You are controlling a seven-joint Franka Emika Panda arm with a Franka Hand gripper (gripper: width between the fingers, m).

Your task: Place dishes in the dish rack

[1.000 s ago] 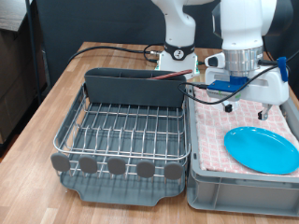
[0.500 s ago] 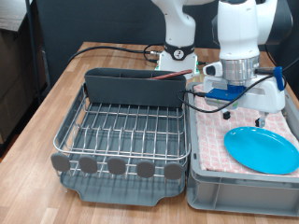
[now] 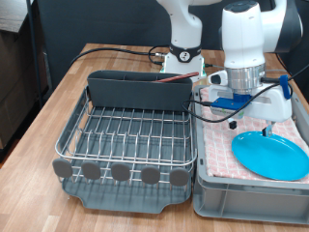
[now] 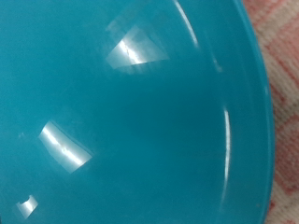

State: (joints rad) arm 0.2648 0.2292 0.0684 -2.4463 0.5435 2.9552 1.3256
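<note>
Exterior view fronting the rack; wrist view close above the plate (image 4: 121,121).

The light-blue plate (image 4: 121,121) lies on pink-checked cloth (image 4: 280,56).

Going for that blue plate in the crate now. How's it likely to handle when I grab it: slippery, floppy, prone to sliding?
The plate looks rigid; it keeps a clean round rim. The bright glare spots in the wrist view suggest a glossy surface, so probably slippery. It lies flat on the checked cloth, so getting under its rim may be awkward, and a push may bunch the cloth.
</note>
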